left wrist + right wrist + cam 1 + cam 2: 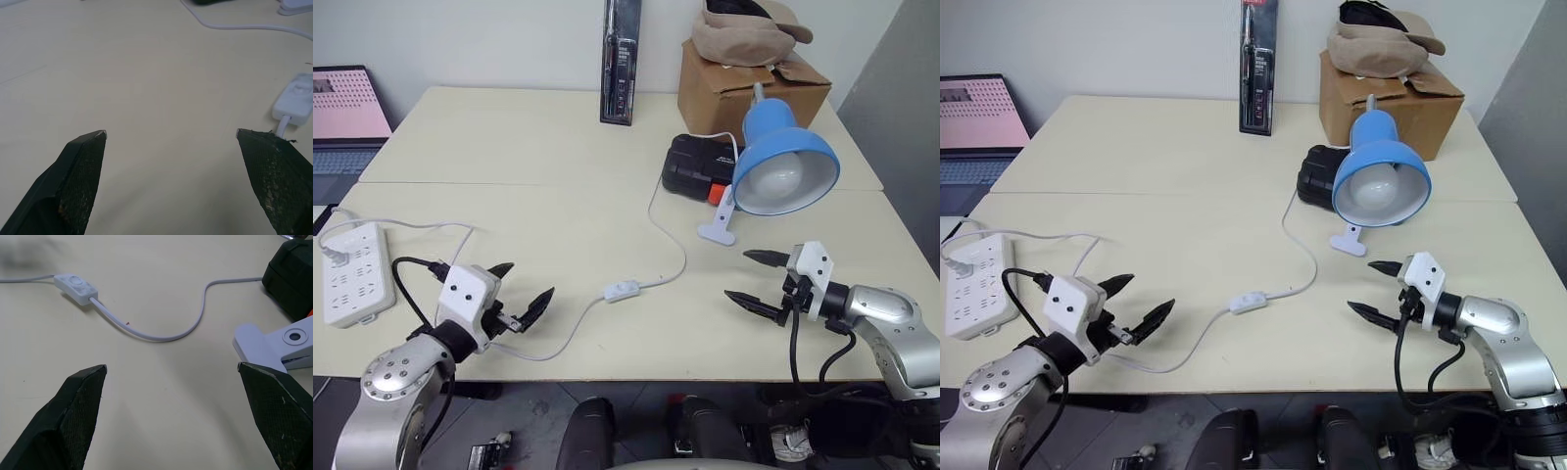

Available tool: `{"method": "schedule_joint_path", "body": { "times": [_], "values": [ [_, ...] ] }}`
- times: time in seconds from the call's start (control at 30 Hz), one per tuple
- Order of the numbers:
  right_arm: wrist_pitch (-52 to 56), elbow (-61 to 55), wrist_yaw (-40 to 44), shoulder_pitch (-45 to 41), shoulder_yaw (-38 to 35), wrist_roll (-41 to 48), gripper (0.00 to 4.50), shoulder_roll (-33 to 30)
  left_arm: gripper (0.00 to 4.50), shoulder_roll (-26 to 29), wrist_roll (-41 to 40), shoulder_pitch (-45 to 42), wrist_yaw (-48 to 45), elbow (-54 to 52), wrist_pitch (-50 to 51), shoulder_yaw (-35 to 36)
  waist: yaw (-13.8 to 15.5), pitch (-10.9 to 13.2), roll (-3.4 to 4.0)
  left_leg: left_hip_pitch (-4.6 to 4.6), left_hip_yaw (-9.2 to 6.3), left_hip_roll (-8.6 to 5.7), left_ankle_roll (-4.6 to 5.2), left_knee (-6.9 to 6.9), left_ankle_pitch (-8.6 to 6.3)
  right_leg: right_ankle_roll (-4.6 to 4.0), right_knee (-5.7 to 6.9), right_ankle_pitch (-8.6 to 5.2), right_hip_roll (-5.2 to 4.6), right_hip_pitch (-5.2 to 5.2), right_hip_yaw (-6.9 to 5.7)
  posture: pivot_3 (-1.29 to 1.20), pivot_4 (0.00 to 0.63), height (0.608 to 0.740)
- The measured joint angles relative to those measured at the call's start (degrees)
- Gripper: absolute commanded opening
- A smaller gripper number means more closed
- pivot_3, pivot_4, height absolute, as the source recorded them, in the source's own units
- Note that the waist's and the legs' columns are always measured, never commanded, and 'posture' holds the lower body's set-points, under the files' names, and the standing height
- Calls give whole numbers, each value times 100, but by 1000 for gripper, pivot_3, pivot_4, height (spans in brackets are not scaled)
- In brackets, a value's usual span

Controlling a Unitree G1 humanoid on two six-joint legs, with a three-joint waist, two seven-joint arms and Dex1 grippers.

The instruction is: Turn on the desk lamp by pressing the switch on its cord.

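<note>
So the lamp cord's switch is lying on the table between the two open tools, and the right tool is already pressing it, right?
Not quite. In the left eye view the right tool hangs open, well clear of the switch, touching nothing. The switch does lie on the table between the right tool and the left tool, both open.

Sky-blue desk lamp [785, 157] shade, white bulb & clip base. White cord [667, 231], switch [621, 291], power strip [355, 273]. Cream table [529, 147]; brown box [744, 83]; black case [697, 166] w/ orange bit.

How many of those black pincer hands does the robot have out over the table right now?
2. The left gripper hovers over the table's near edge, close to the power strip. The right gripper hovers near the desk lamp. Both are open and empty.
</note>
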Motion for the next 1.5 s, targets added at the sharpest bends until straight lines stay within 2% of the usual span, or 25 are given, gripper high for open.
{"method": "schedule_joint_path", "body": {
  "times": [0.27,0.53,0.67,0.97,1.03,1.43,1.5],
  "values": [
    [224,-141,-119,-39,2,67,4500,62,4405,104,-144,-191,-291,6,53,-155,2,0,0,0,0,0,0,4,0,2,4,1,0,1,0,0,150,740],
    [777,-749,-288,-30,5,236,4500,59,4405,708,-572,-603,-1061,9,526,-532,2,0,1,0,-3,0,0,5,0,1,7,1,0,1,-3,0,150,740],
    [1207,-1158,-451,81,-17,402,4500,43,4405,940,-474,-1100,-1524,464,456,-963,12,0,2,1,-4,-1,0,5,0,1,8,0,0,2,-5,0,150,740],
    [1995,-2047,-887,604,-155,641,4500,-48,4405,888,-54,-1869,-2065,1628,-75,-1699,20,0,1,-2,-6,0,0,5,0,1,8,0,0,1,-7,0,150,740],
    [2204,-2377,-1045,705,-177,747,4500,-46,4405,732,99,-2327,-2303,2112,-267,-2032,32,0,0,-3,-7,-1,1,9,1,2,12,1,1,1,-9,0,150,740],
    [2536,-2944,-1472,1121,-344,890,4500,-22,4405,334,461,-2993,-2803,3170,-767,-2600,15,-1,-2,-5,-13,-2,1,20,1,8,16,2,2,5,-12,0,150,740],
    [2552,-2982,-1523,1157,-345,929,4500,-22,4155,295,537,-3043,-2840,3276,-873,-2632,14,-2,-2,-5,-12,-3,1,22,1,9,16,3,2,6,-11,0,150,740]
  ]
}}
